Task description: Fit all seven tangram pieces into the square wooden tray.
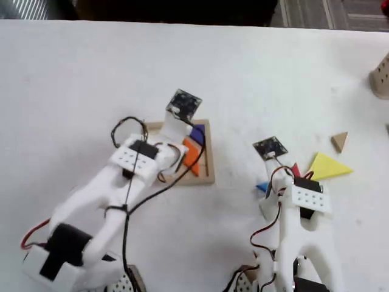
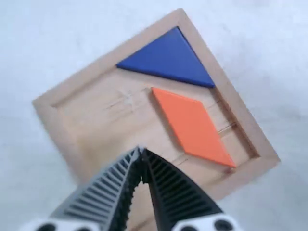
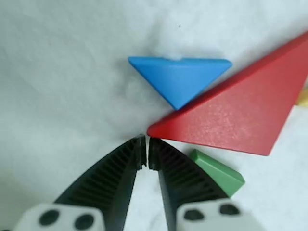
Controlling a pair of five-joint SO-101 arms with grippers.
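The square wooden tray (image 1: 209, 176) (image 2: 53, 103) lies left of centre, holding a dark blue triangle (image 2: 168, 60) (image 1: 197, 134) and an orange parallelogram (image 2: 195, 127) (image 1: 191, 156). My left gripper (image 2: 143, 155) hovers shut over the tray's bare floor, holding nothing. My right gripper (image 3: 146, 154) is shut and empty just beside the corner of a red triangle (image 3: 240, 115) (image 1: 296, 170). A light blue triangle (image 3: 180, 77) (image 1: 262, 187) touches the red one. A green piece (image 3: 219, 172) peeks from under my right finger. A yellow triangle (image 1: 329, 166) and a tan triangle (image 1: 340, 141) lie further right.
A wooden object (image 1: 381, 76) stands at the table's right edge. Both arm bases and their cables sit along the near edge. The far half of the white table is bare.
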